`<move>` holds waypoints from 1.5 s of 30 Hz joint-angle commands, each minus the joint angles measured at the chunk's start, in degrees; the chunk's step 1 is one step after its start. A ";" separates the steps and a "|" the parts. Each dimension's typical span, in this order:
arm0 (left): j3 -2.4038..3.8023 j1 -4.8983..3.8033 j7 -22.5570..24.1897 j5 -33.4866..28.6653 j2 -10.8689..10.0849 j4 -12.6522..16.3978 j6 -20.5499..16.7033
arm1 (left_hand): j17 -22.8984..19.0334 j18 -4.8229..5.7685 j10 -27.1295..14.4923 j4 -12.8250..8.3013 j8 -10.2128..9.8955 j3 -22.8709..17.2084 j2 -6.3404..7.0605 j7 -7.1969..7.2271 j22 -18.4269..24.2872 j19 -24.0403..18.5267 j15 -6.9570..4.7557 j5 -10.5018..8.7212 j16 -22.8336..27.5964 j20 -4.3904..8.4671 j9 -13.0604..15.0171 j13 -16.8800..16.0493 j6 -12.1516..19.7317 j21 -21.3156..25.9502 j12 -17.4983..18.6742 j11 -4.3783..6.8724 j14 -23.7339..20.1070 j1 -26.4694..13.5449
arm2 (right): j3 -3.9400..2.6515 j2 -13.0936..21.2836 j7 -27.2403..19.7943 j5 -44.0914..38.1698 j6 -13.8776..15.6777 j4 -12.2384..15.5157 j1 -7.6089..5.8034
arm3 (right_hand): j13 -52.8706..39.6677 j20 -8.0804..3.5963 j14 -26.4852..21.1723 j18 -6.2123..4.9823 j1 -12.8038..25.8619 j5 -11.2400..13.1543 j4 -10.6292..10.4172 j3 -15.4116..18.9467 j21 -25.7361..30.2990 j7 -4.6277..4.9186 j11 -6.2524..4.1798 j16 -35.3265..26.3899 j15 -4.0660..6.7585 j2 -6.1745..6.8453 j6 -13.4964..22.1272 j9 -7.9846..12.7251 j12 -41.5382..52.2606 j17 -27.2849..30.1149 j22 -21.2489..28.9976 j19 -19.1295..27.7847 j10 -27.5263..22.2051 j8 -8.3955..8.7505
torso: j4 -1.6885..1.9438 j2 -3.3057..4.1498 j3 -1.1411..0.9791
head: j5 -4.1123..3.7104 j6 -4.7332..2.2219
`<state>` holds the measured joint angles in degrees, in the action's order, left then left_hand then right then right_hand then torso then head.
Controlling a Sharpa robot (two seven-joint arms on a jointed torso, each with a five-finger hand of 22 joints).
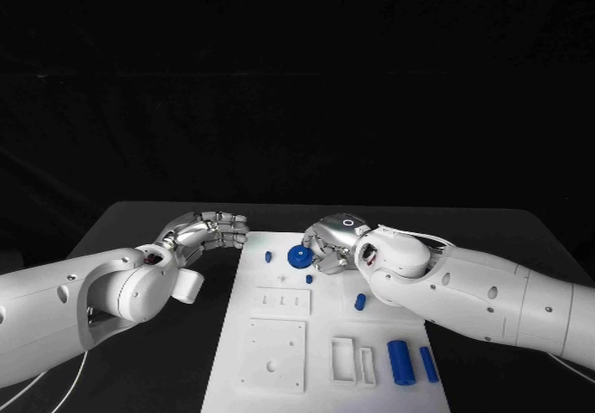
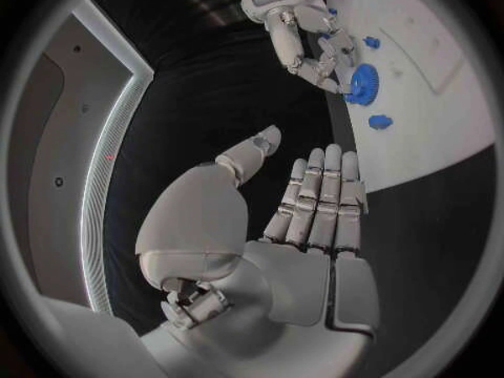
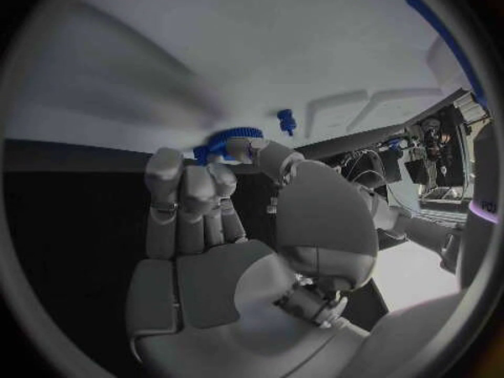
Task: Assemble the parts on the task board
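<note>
The white task board (image 1: 325, 340) lies in the middle of the black table. At its far end a blue gear (image 1: 299, 255) (image 2: 364, 84) (image 3: 223, 139) sits at the board's surface, and my right hand (image 1: 334, 243) (image 2: 313, 52) (image 3: 226, 227) grips it by the rim between thumb and fingers. A small blue peg (image 1: 268, 256) (image 2: 380, 122) stands just left of the gear. My left hand (image 1: 211, 231) (image 2: 310, 214) hovers over the table left of the board's far corner, fingers stretched out and holding nothing.
More blue parts lie on the board: a small one (image 1: 309, 278) near the gear, a short one (image 1: 359, 302) at the middle right, and two cylinders (image 1: 399, 361) (image 1: 428, 364) at the near right. White raised blocks (image 1: 274, 354) and slots (image 1: 344, 360) fill the near half.
</note>
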<state>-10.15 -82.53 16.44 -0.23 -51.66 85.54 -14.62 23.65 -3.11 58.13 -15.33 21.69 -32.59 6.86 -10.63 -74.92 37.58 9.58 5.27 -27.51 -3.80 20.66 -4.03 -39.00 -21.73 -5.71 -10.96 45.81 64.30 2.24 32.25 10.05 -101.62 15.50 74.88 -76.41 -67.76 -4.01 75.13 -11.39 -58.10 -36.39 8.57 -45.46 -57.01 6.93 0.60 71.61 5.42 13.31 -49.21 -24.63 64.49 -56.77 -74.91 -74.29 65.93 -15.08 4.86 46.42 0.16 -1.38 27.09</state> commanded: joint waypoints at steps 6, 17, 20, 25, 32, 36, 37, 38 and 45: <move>0.04 -0.13 0.30 0.23 0.03 -0.13 0.87 | -0.07 -0.60 -0.45 0.28 -0.20 0.05 0.04 -2.03 -1.15 -0.59 0.02 -0.09 -0.31 0.01 0.09 0.07 0.39 -0.25 0.40 0.11 -0.26 -0.61 | -0.03 1.68 -4.84 8.55 9.41 0.69 0.00 | -0.30 -0.05 0.26 -3.61 0.99 1.91 0.51 0.24 -0.42 0.22 0.09 -0.22 0.13 0.37 -0.30 -0.04 0.48 -0.22 -0.96 -0.40 0.72 -0.24 | -0.01 -0.02 0.00 | -0.07 -0.11; 0.02 -0.13 0.43 0.19 -0.05 -0.94 0.33 | -0.11 -0.63 -0.41 0.13 -0.17 -0.05 0.11 -2.00 -1.17 -0.63 0.01 -0.05 -0.34 0.03 0.14 0.03 0.35 -0.26 0.38 0.13 -0.31 -0.38 | -3.66 8.16 -14.70 28.93 7.97 2.47 -0.58 | -0.35 -0.95 -0.27 -3.61 2.05 16.53 4.94 11.65 -0.09 1.72 1.47 -0.42 -0.99 -1.40 1.00 -0.32 0.26 -0.74 -0.91 0.39 -1.34 -0.35 | -0.55 -0.36 -0.23 | -0.32 -0.75; 0.02 -0.13 0.51 0.21 -0.09 -1.10 0.43 | -0.14 -0.63 -0.30 0.05 -0.11 -0.10 0.18 -1.98 -1.17 -0.67 0.02 -0.07 -0.35 0.02 0.19 0.00 0.27 -0.27 0.32 0.17 -0.34 -0.26 | -3.71 10.29 -17.27 31.46 5.23 1.67 -1.41 | -0.49 -0.95 -0.57 -3.61 2.19 16.57 6.92 14.36 0.06 2.00 1.76 -0.45 -1.39 -2.52 1.46 -0.27 0.45 -0.95 -0.94 0.90 -2.03 -0.15 | -0.91 -0.50 -0.47 | -0.45 -1.01; 0.02 -0.13 2.05 0.73 -0.11 -1.22 -0.65 | -0.18 -0.63 0.26 0.05 0.08 -0.17 0.04 -1.87 -1.19 -0.66 0.02 -0.10 -0.47 0.00 0.32 -0.14 -0.05 -0.33 0.01 0.38 -0.27 -0.18 | -3.71 13.22 -21.65 33.27 2.61 -0.05 -1.50 | -0.49 -0.95 -0.71 -3.61 1.50 15.44 8.12 16.88 0.03 1.88 1.65 -0.49 -1.31 -3.32 1.00 -0.40 0.68 -1.13 -1.04 1.28 -2.30 -0.43 | -1.75 -0.80 -0.82 | -0.99 -1.34; 0.01 -0.11 1.94 0.73 -0.16 -1.56 0.02 | -0.04 -0.72 1.67 -0.11 0.39 -0.26 -0.15 -1.65 -1.21 -0.13 -0.38 0.09 -1.27 0.28 0.56 -0.38 -0.64 -0.70 -0.78 1.00 0.69 0.07 | -3.69 16.30 -22.10 34.16 -0.70 -2.19 -1.48 | -0.29 -0.99 -0.95 -3.61 -1.48 12.99 8.17 20.91 -0.15 1.73 1.50 -0.52 -1.17 -3.82 0.71 -0.45 0.77 -1.48 -1.10 1.90 -2.65 -0.57 | -2.80 -0.87 -1.67 | -1.27 -1.53; 0.01 -0.10 1.88 0.73 -0.04 -1.71 0.28 | -0.05 -0.71 1.71 -0.11 0.41 -0.26 -0.16 -1.63 -1.21 -0.12 -0.38 0.09 -1.28 0.29 0.58 -0.38 -0.68 -0.71 -0.80 1.02 0.70 0.07 | -3.66 16.93 -21.80 35.10 -1.79 -3.81 -1.28 | -0.19 -0.88 -1.00 -3.61 -2.08 12.61 8.17 22.12 -0.12 1.70 1.48 -0.64 -1.15 -3.77 0.63 -0.42 0.75 -1.52 -1.07 2.14 -2.76 -0.56 | -3.14 -0.85 -2.08 | -1.42 -1.52; 0.00 -0.09 1.84 0.74 -0.04 -1.71 0.41 | -0.05 -0.71 1.71 -0.12 0.41 -0.26 -0.16 -1.63 -1.21 -0.12 -0.38 0.08 -1.28 0.29 0.58 -0.38 -0.68 -0.71 -0.80 1.02 0.70 0.07 | -3.66 17.07 -21.78 35.10 -2.27 -4.13 -1.09 | -0.17 -0.85 -1.01 -3.61 -2.17 12.44 8.17 22.42 -0.11 1.71 1.48 -0.67 -1.15 -3.81 0.64 -0.40 0.75 -1.52 -1.06 2.18 -2.78 -0.54 | -3.17 -0.85 -2.12 | -1.41 -1.52; 0.00 -0.08 1.83 0.74 -0.04 -1.71 0.47 | -0.05 -0.71 1.71 -0.12 0.41 -0.25 -0.16 -1.63 -1.21 -0.11 -0.38 0.08 -1.28 0.29 0.58 -0.38 -0.68 -0.72 -0.80 1.02 0.69 0.07 | -3.65 17.30 -21.74 35.25 -2.45 -4.31 -0.82 | -0.15 -0.82 -1.02 -3.61 -2.23 12.30 8.17 22.68 -0.10 1.71 1.49 -0.70 -1.15 -3.80 0.66 -0.38 0.74 -1.53 -1.05 2.22 -2.81 -0.51 | -3.25 -0.86 -2.22 | -1.41 -1.50; -0.09 -0.05 1.53 0.77 -0.02 -2.17 0.43 | -0.08 -0.69 1.68 -0.14 0.40 -0.24 -0.17 -1.63 -1.20 -0.12 -0.38 0.06 -1.27 0.30 0.58 -0.36 -0.67 -0.71 -0.77 1.01 0.64 0.06 | -3.55 17.17 -21.72 35.32 -3.04 -5.61 0.49 | 0.05 -0.65 -1.32 -3.61 -2.96 11.44 8.18 24.14 0.12 1.82 1.58 -1.03 -1.25 -3.73 1.00 -0.19 0.53 -1.54 -0.99 2.71 -3.26 -0.22 | -3.27 -0.79 -2.28 | -1.52 -1.41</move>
<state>-10.24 -82.53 17.33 0.26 -51.77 83.41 -14.75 23.53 -2.98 59.58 -15.34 21.92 -32.59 6.86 -10.65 -74.94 37.15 9.26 5.27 -28.45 -3.79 21.18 -4.35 -39.42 -22.17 -6.20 -9.90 46.13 64.30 -1.30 49.55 -10.72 -67.10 14.66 69.37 -75.98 -67.75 -4.65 74.29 -9.21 -60.57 -24.65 16.86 -21.63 -57.23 8.42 2.26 70.74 4.16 9.44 -47.97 -24.89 64.99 -58.23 -74.91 -71.94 63.03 -15.46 1.66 45.58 -2.06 -2.92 25.61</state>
